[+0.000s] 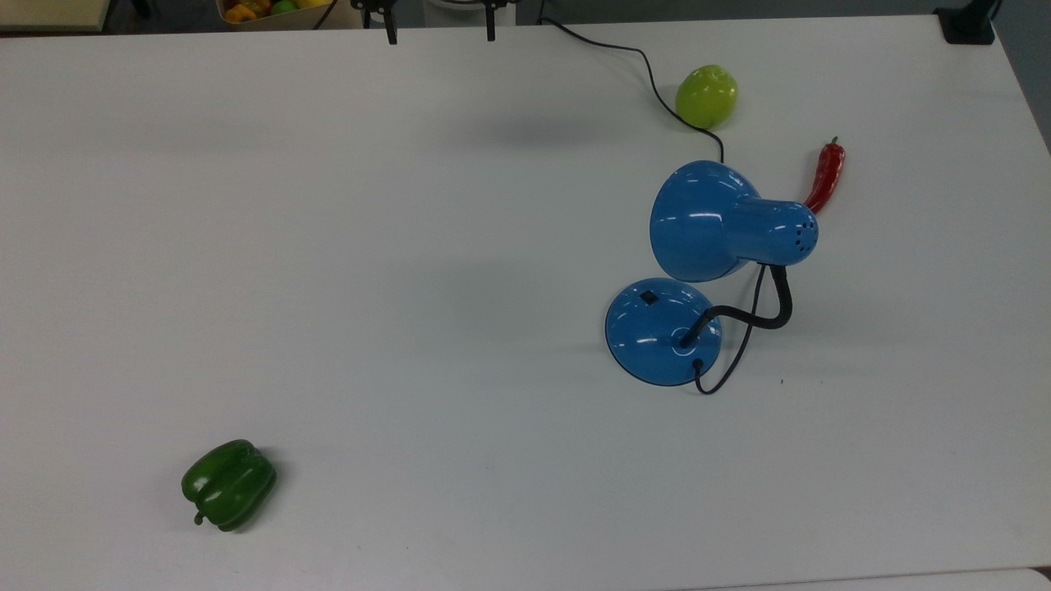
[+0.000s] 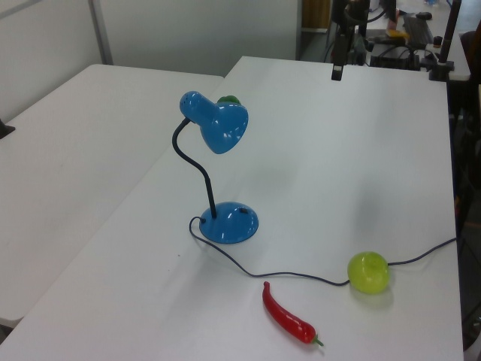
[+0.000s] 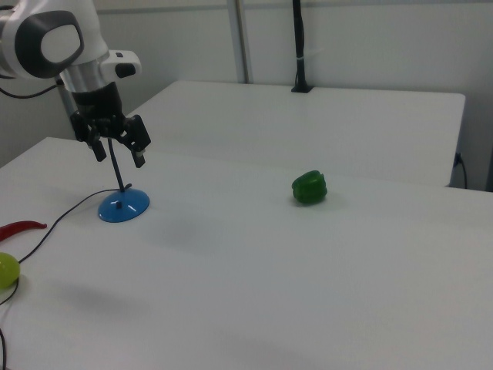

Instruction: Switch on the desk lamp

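Desk (image 1: 410, 246) lies bare across the top view's left and centre, broad open passage there. Obstacles cluster at the top view's right: desk lamp (image 1: 706, 271), its shade overhanging the edge of its base; black cord (image 1: 649, 78) trailing past the green apple (image 1: 706, 96); red chili (image 1: 826, 176) just beside the shade. Green bell pepper (image 1: 229, 484) sits well apart.

gripper (image 1: 439, 33): cut off at top view's top edge | desk lamp (image 3: 123, 205): shade hidden behind gripper (image 3: 118, 148) in right view | green pepper (image 2: 228, 100): mostly hidden behind shade, left view
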